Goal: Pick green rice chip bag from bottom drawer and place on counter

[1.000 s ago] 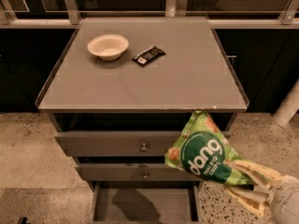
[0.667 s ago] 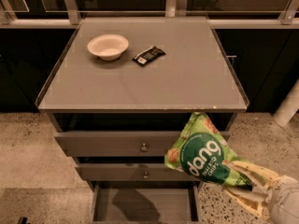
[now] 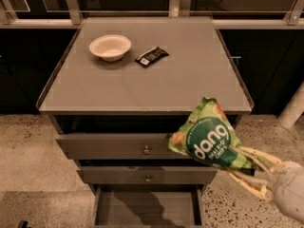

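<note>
The green rice chip bag (image 3: pixel 207 137), light green with a dark green "dang" patch, hangs in the air in front of the two upper drawers, at the counter's front right corner. My gripper (image 3: pixel 249 167) comes in from the lower right and is shut on the bag's lower right edge, its pale fingers (image 3: pixel 247 180) clamped on the crinkled end. The bottom drawer (image 3: pixel 146 207) stands pulled open below, its grey floor bare. The counter (image 3: pixel 156 75) is the wide grey top with a thin raised rim, above and left of the bag.
A white bowl (image 3: pixel 109 47) and a small black wrapped bar (image 3: pixel 151 56) lie on the counter's back left part. Two knobbed grey drawers (image 3: pixel 114 146) are closed above the open one. A white post (image 3: pixel 292 109) stands at the right on the speckled floor.
The bag and gripper have moved a little toward the counter; the bag is held at about the same height in front of the drawers.
</note>
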### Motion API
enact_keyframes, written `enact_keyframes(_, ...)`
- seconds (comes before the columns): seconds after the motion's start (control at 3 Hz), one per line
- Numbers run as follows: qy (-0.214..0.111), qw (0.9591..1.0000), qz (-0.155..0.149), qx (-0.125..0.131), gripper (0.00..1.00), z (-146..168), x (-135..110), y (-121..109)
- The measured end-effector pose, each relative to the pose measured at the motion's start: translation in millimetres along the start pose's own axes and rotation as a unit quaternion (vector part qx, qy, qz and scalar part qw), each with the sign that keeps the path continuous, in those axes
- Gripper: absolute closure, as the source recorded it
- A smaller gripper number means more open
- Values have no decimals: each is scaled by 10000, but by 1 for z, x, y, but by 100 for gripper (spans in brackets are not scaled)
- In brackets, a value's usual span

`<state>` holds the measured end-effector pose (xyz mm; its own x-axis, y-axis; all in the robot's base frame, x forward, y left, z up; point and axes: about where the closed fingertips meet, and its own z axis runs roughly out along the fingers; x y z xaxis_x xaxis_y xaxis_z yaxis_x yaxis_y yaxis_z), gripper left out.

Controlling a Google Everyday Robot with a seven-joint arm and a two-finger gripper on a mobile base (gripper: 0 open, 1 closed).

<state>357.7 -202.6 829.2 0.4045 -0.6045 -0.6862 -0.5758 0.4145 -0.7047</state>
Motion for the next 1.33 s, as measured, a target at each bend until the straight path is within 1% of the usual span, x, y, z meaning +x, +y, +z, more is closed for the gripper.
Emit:
enact_keyframes(0.33, -395, 9991, 130, -15, 100, 31, 3, -32)
enact_keyframes(0.67, -596, 9980, 162, -159, 100, 66, 2, -61)
enact_keyframes(1.0, -660, 9969, 149, -392, 100, 102, -1, -92)
enact_keyframes(1.33, -447, 9966, 43, -694, 100, 136, -4, -123)
